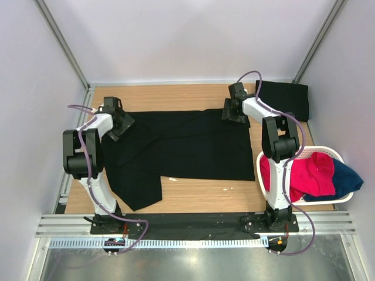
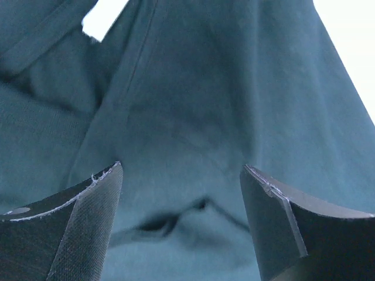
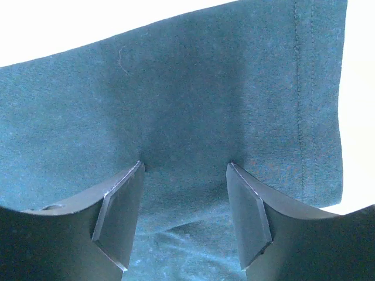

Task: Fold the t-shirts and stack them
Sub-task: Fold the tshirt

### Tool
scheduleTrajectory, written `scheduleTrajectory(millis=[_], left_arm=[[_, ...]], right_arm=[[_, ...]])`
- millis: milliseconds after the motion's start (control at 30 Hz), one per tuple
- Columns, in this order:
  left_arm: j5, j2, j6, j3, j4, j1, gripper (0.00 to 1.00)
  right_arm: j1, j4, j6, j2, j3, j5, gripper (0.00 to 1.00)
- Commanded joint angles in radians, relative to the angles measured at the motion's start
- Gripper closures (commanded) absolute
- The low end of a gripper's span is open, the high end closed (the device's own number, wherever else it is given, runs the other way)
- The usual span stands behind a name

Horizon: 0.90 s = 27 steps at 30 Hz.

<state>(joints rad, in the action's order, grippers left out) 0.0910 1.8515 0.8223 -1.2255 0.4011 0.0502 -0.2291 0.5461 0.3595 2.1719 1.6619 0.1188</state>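
Note:
A black t-shirt (image 1: 181, 149) lies spread flat across the middle of the wooden table. A second black t-shirt (image 1: 284, 99) lies folded at the far right corner. My left gripper (image 1: 124, 124) is open, fingers down on the spread shirt's far left edge; in the left wrist view the cloth (image 2: 193, 117) fills the gap, with a small fold between the fingers. My right gripper (image 1: 233, 112) is open at the shirt's far right corner; in the right wrist view the cloth (image 3: 193, 105) lies between the fingers, its hemmed edge at the right.
A white oval basket (image 1: 343, 200) holding red and dark blue clothes stands at the right near edge, beside the right arm's base. Bare wood (image 1: 205, 196) shows along the near side of the table. Grey walls enclose the table.

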Motion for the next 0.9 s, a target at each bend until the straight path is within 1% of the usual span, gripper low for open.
scheduleTrajectory(millis=[0, 133, 233, 333, 367, 433, 467, 567, 667, 733, 800, 867], left_arm=[[0.044, 0.082, 0.008, -0.078, -0.036, 0.019, 0.18], [0.064, 0.152, 0.012, -0.144, -0.021, 0.039, 0.18], [0.056, 0.210, 0.008, -0.206, -0.016, 0.057, 0.18], [0.036, 0.277, 0.001, -0.284, -0.008, 0.063, 0.19], [0.032, 0.297, 0.001, -0.307, -0.005, 0.063, 0.19], [0.018, 0.327, 0.003, -0.363, -0.004, 0.063, 0.19], [0.013, 0.356, 0.001, -0.382, -0.004, 0.063, 0.20], [-0.011, 0.403, 0.001, -0.449, 0.004, 0.063, 0.20], [-0.040, 0.416, -0.023, -0.494, 0.007, 0.063, 0.21], [-0.071, 0.404, -0.072, -0.515, 0.021, 0.062, 0.20], [-0.085, 0.350, -0.116, -0.555, 0.063, 0.063, 0.20], [-0.099, 0.293, -0.175, -0.575, 0.097, 0.063, 0.18]], right_arm=[[-0.001, 0.005, -0.014, 0.031, -0.013, 0.047, 0.36], [0.005, 0.017, -0.013, 0.075, 0.024, 0.082, 0.35], [0.020, 0.018, -0.016, 0.139, 0.093, 0.087, 0.34], [0.031, 0.041, -0.022, 0.228, 0.217, 0.079, 0.33], [0.031, 0.048, -0.024, 0.250, 0.287, 0.079, 0.34], [0.034, 0.058, -0.030, 0.295, 0.355, 0.081, 0.33], [0.036, 0.061, -0.031, 0.334, 0.422, 0.079, 0.33], [0.042, 0.066, -0.034, 0.396, 0.531, 0.082, 0.32], [0.048, 0.061, -0.034, 0.419, 0.611, 0.053, 0.32], [0.051, 0.057, -0.037, 0.408, 0.651, 0.021, 0.32], [0.051, 0.054, -0.044, 0.352, 0.661, 0.006, 0.32], [0.051, 0.031, -0.051, 0.292, 0.648, -0.005, 0.29]])
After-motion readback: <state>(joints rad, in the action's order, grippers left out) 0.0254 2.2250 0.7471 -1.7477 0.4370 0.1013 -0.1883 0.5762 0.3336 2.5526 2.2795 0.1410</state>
